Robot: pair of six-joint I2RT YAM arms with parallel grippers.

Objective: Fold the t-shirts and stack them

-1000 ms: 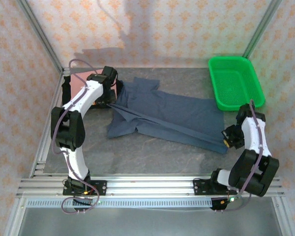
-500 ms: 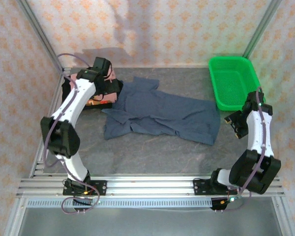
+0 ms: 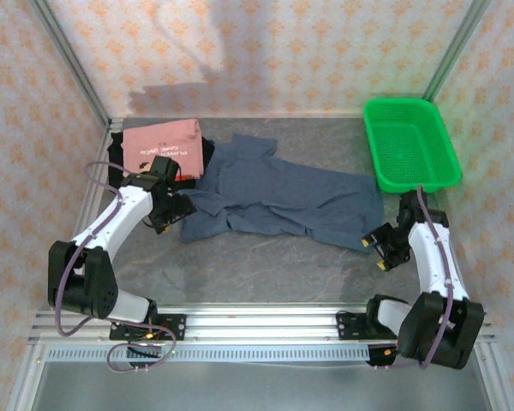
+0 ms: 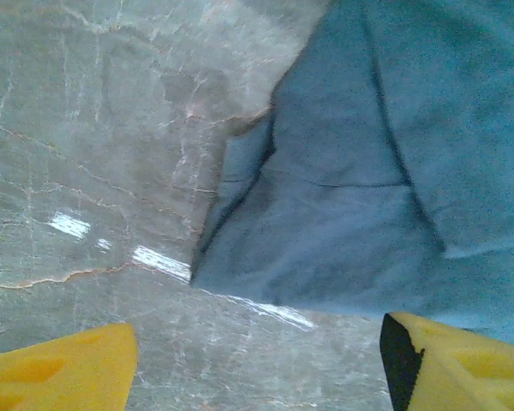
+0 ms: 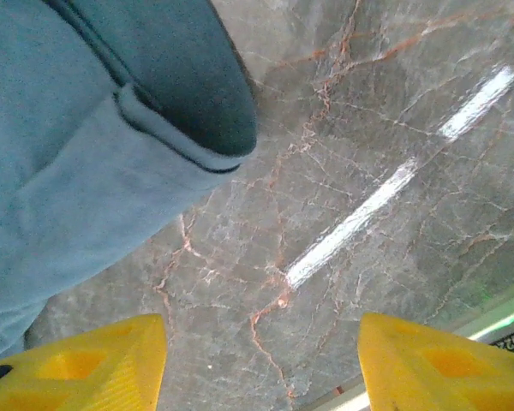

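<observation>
The slate-blue t-shirt (image 3: 283, 201) lies rumpled at the surface (image 3: 265, 265) centre; the salmon-pink t-shirt (image 3: 161, 144) sits at 10 o'clock over a black t-shirt (image 3: 208, 154). My left end effector (image 3: 180, 211) at the blue shirt's 9 o'clock edge and my right end effector (image 3: 374, 253) at 4 o'clock both gape wide, empty. Overhead shows papered walls (image 3: 265, 51) and a green basket (image 3: 373, 141) at 2 o'clock; wrist views add marble veins and glare

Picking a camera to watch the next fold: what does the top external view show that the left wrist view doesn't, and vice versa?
Top external: the folded salmon-pink printed t-shirt at back left and the green plastic mesh basket at back right. Left wrist: close detail of a doubled-over corner of the slate-blue t-shirt, with the yellow fingertips apart and empty. Both: that shirt, the grey marbled table, the open left gripper.
</observation>
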